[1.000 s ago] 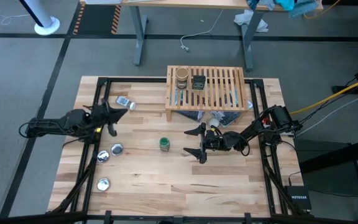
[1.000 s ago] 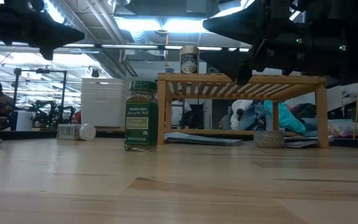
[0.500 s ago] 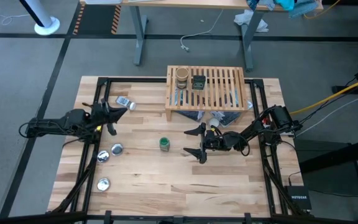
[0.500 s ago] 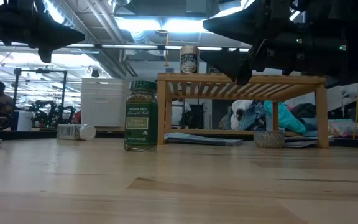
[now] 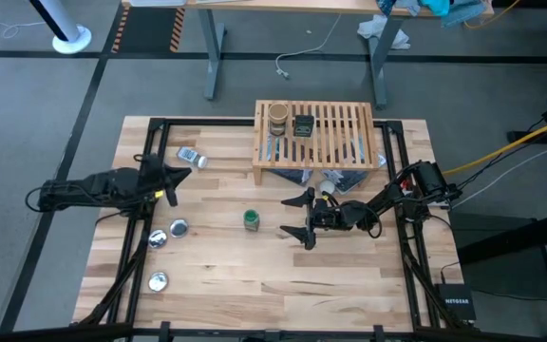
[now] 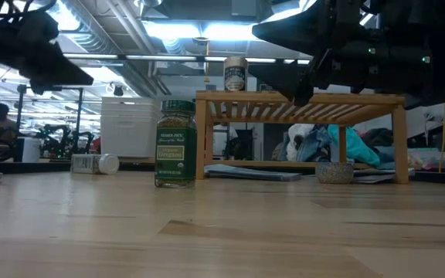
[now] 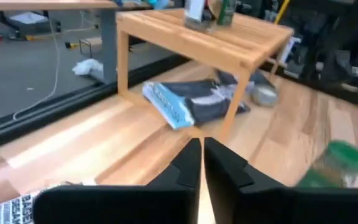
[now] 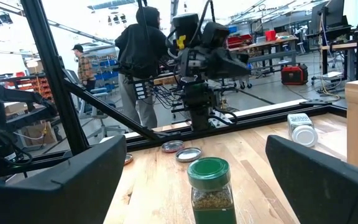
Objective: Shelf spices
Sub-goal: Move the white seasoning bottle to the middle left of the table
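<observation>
The green-lidded jar [image 5: 252, 220] stands upright on the table. My right gripper [image 5: 297, 216] hangs open just to its right, clear of it; in the right wrist view its fingers [image 8: 61, 186] stand wide on either side of the jar [image 8: 211, 190]. The white-capped jar [image 5: 191, 157] lies on its side at the far left. My left gripper [image 5: 180, 175] hovers shut just near of it, pointing toward the shelf [image 5: 313, 133]. On the shelf's slats stand the tan round jar [image 5: 277, 119] and the dark tin [image 5: 303, 124].
Three flat silver round pieces [image 5: 179, 227] [image 5: 158, 238] [image 5: 159, 280] lie at the near left. A blue-and-white bag [image 7: 191, 102] lies under the shelf. Black frame rails [image 5: 145, 152] run along the table's left and right sides. People stand in the room beyond the table.
My left gripper has turned at the wrist and tipped its fingers downward, staying shut above the table's left side. The jars have kept their places.
</observation>
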